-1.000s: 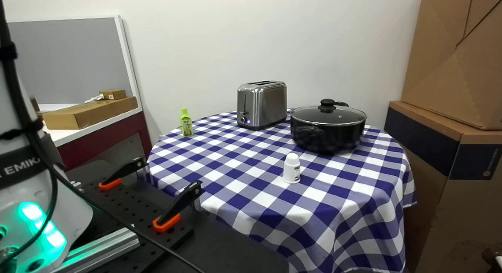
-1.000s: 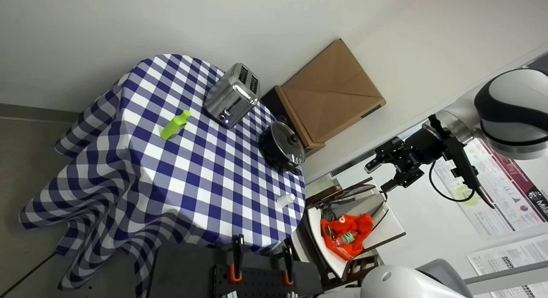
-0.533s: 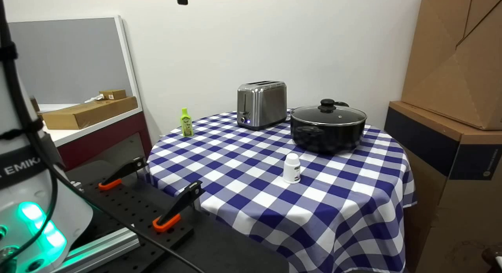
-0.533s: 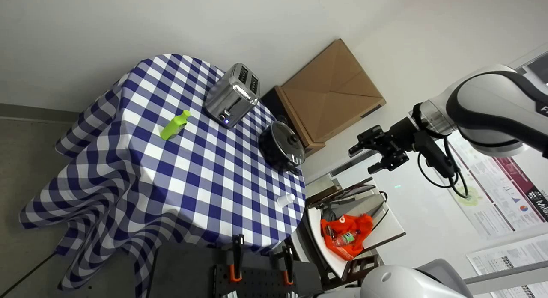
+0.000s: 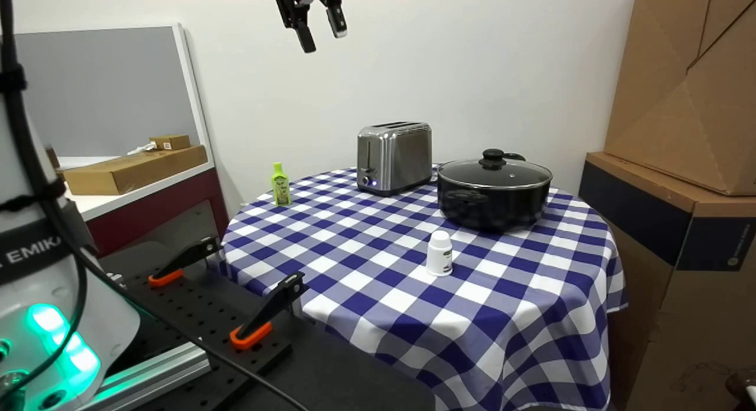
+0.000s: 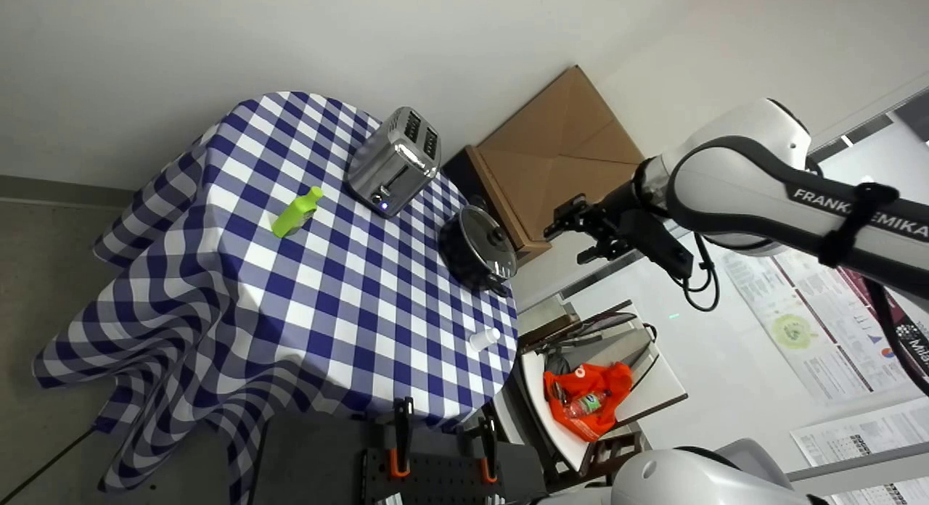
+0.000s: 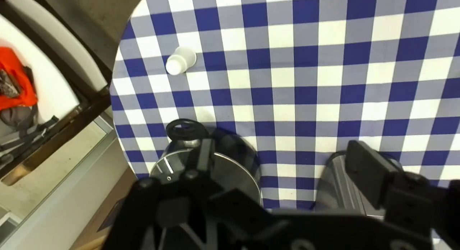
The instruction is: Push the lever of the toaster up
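The silver toaster [image 5: 409, 157] stands upright at the back of the checked table, and it also shows in an exterior view [image 6: 381, 164]. Its front face has a vertical slot with a small dark lever [image 5: 368, 168], a knob and a blue light below. The lever looks low in the slot but is too small to judge exactly. In the wrist view the toaster [image 7: 332, 187] is partly hidden behind the right finger. My gripper [image 5: 324, 42] is open and empty, high above the table and well apart from the toaster. Its spread fingers also show in the wrist view [image 7: 280, 145].
A black pot with a glass lid [image 5: 496, 195] stands right beside the toaster. A white bottle [image 5: 439, 256] stands nearer the front, and a green bottle [image 5: 282, 186] at the left edge. Cardboard boxes [image 5: 679, 98] stand beyond the table. Two black clamps [image 5: 271, 307] hold the base board.
My gripper has come into view from the top in an exterior view. It has moved from the far right toward the table in an exterior view. The toaster and other objects have not moved.
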Controlling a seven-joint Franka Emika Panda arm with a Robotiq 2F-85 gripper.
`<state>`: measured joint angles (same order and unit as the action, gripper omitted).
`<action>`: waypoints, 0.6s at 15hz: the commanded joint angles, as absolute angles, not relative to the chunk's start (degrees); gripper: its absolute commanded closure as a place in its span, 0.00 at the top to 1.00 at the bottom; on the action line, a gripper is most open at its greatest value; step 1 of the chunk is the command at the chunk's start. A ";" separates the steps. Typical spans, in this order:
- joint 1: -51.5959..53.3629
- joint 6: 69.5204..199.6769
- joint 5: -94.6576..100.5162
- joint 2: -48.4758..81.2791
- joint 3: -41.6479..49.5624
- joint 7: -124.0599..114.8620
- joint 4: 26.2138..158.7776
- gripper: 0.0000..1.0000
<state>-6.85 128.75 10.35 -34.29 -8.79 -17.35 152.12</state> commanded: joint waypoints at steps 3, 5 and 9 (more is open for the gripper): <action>-8.25 141.73 18.35 -22.26 -14.13 -25.47 150.36 0.45; -9.24 145.75 21.96 -17.68 -15.50 -28.56 149.49 0.28; -11.63 151.23 32.42 -7.98 -16.24 -36.15 146.50 0.01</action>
